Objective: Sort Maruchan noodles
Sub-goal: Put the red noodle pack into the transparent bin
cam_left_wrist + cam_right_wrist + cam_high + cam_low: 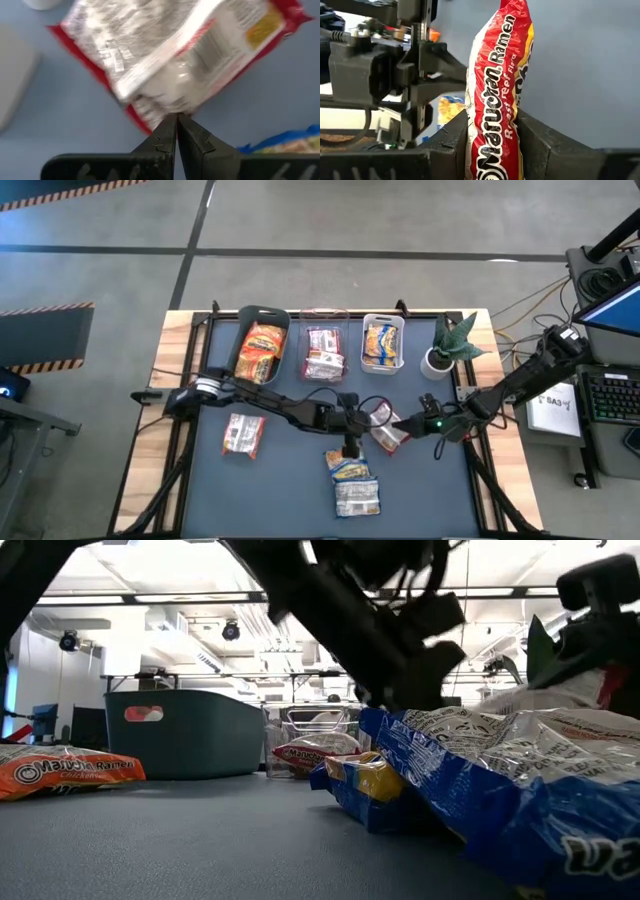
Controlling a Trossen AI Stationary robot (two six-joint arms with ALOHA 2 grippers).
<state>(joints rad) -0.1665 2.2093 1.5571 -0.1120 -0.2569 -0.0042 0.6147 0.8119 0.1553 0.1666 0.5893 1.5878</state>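
From above, I have both arms meeting over the dark mat [280, 480], in front of the clear bin [324, 352] that I take as my marker. The right gripper [398, 423] holds a red packet [383, 427] just in front and to the right of that bin. The left gripper [351, 448] hangs beside it, over a blue-and-yellow packet [349, 468] further forward. An orange packet [243, 433] lies well left of both. The teal bin [262, 343], left of the clear one, holds orange packets; the white bin [383, 342], right of it, holds yellow ones.

At table height, blue-and-yellow packets [500, 780] fill the foreground and the clear bin [320, 740] stands behind them.

On the left wrist, my closed fingers [176, 135] point at the red packet's silvery back [165, 55] and hold nothing.

On the right wrist, the fingers are clamped on the red packet [500, 90], which stands on edge between them.

I judge the red belongs in the clear bin. I would lift straight up before crossing, keep clear of the left arm, and release only once over the bin.
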